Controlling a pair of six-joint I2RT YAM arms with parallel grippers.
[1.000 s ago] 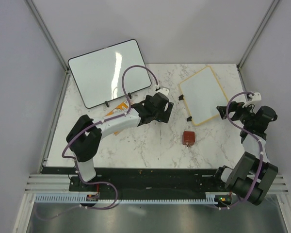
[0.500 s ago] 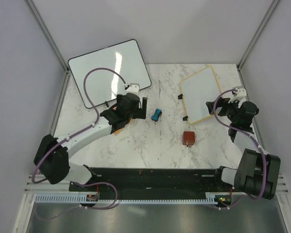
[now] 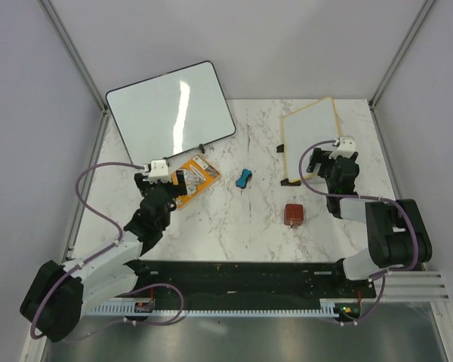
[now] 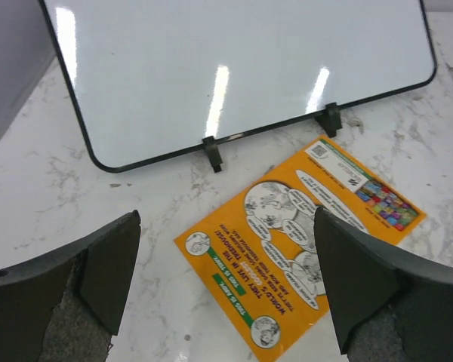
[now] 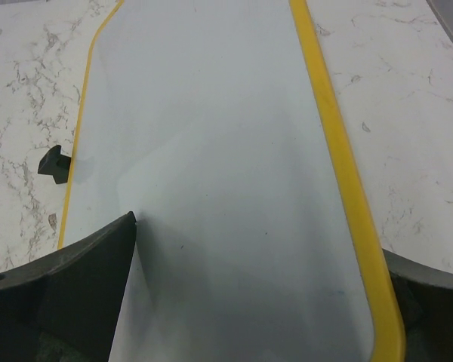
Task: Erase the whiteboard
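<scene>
Right gripper (image 3: 317, 162): its two dark fingers (image 5: 68, 286) are spread wide apart and grasp nothing. One finger lies over the white face of the small board, the other stands just outside its yellow edge. Whether they touch the board, I cannot tell.
Yellow-framed whiteboard (image 3: 309, 136): a small rectangular board with a thin yellow frame and a white face. It is at the far right part of the table and appears tilted. Its near end is directly at the right gripper. In the right wrist view the face fills the space between the fingers.
Clip foot (image 5: 53, 164): a small black piece at the left edge of this board, against the marble.
Left gripper (image 3: 160, 181): opened wide and empty. It hangs over the left part of the table, at the near edge of the orange leaflet, well apart from the yellow-framed whiteboard.
Orange leaflet (image 4: 302, 241): a flat rectangular paper with cartoon drawings. It lies on the marble just in front of the larger board.
Black-framed whiteboard (image 3: 170, 109): a larger blank board with rounded corners. It stands tilted at the far left on two black feet.
Blue object (image 3: 244, 178): small and bone-shaped. It lies between the leaflet and the yellow-framed whiteboard and touches neither.
Red-brown block (image 3: 293, 214): small and squarish. It lies nearer to the arms than the yellow-framed whiteboard, apart from it.
Table (image 3: 234, 219): a white surface with grey marble veins.
</scene>
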